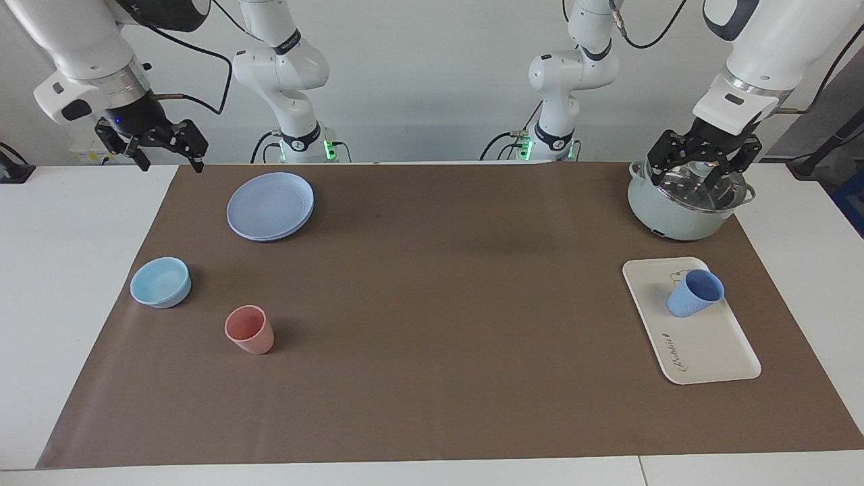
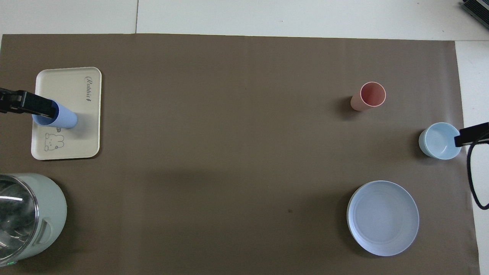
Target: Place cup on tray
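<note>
The cup (image 1: 695, 292) stands on the tray (image 1: 709, 351), both empty grippers up with jaws wide, left gripper (image 1: 702, 162) over the pot (image 1: 675, 212), right gripper (image 1: 152, 145) off the mat: keep clear.

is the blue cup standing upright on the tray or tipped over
Upright: the cup stands on its base on the tray, open mouth up, with no claw holding it.
</note>
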`<act>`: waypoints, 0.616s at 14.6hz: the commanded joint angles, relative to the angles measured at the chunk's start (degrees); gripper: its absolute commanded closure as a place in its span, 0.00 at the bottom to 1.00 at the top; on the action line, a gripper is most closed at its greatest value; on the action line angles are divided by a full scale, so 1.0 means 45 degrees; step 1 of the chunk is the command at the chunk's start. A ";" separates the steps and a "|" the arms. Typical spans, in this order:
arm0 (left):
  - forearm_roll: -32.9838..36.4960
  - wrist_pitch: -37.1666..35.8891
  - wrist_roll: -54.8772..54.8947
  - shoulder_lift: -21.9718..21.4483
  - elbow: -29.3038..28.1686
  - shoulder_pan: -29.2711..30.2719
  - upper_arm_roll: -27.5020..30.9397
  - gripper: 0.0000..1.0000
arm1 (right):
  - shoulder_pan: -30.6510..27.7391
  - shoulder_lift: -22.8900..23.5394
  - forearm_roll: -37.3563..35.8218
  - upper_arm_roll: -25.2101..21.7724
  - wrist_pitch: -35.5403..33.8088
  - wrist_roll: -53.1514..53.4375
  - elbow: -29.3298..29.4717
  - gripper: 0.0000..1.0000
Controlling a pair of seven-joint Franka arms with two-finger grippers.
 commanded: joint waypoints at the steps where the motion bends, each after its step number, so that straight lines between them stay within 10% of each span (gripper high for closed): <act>1: -0.0177 0.0126 0.0046 -0.0418 -0.0478 -0.0058 0.0094 0.00 | -0.0054 -0.0321 0.0087 0.0036 0.0395 0.0318 -0.0382 0.00; 9: -0.0177 0.0048 0.0066 -0.0418 -0.0459 -0.0057 0.0114 0.00 | 0.0630 -0.0282 0.0301 0.0075 0.0297 0.1279 -0.0245 0.00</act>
